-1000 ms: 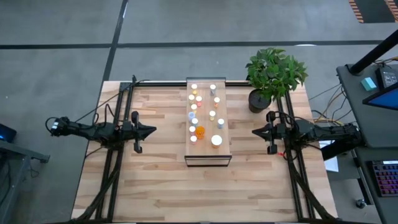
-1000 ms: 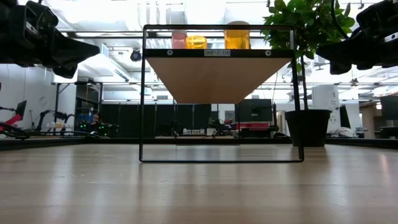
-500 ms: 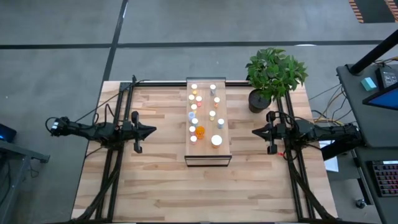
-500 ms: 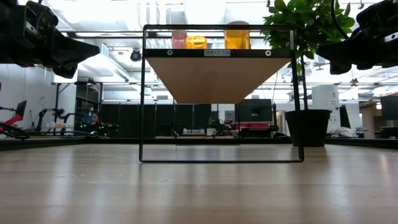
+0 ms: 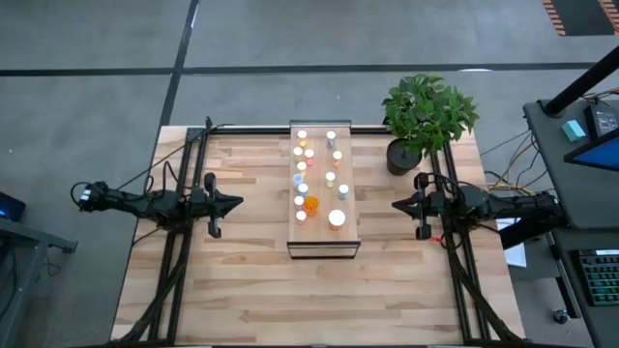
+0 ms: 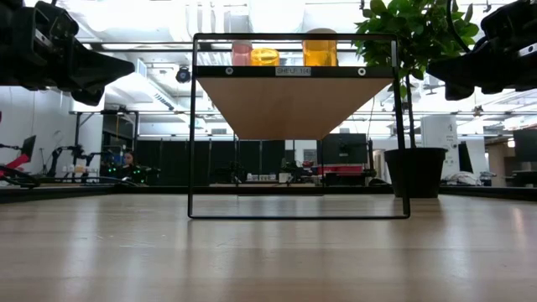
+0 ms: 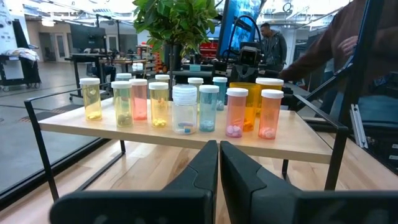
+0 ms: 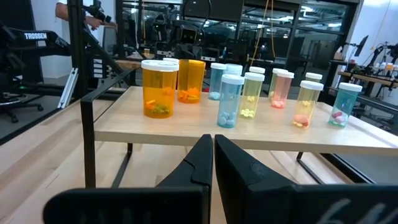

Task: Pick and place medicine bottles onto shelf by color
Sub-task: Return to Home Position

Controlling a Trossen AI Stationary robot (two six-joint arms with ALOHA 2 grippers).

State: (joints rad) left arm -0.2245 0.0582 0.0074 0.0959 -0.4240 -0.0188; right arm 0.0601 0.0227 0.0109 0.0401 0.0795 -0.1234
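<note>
The shelf (image 5: 324,235), a light-wood board on a dark frame, stands mid-table with its length running from near to far. Several medicine bottles (image 5: 314,179) with white caps stand upright on its top: yellow, pink, pale blue, clear and orange ones (image 7: 186,109), and two bigger orange ones (image 8: 168,87). My left gripper (image 5: 237,203) hovers shut left of the shelf and points level at it, its fingertips together (image 7: 219,146). My right gripper (image 5: 395,204) hovers shut to the right and also points at the shelf (image 8: 213,140). Neither touches anything.
A potted green plant (image 5: 426,116) stands at the table's far right, next to the right arm. Bare wooden tabletop (image 5: 251,290) lies near, left and right of the shelf. People (image 7: 336,43) are in the room beyond the table.
</note>
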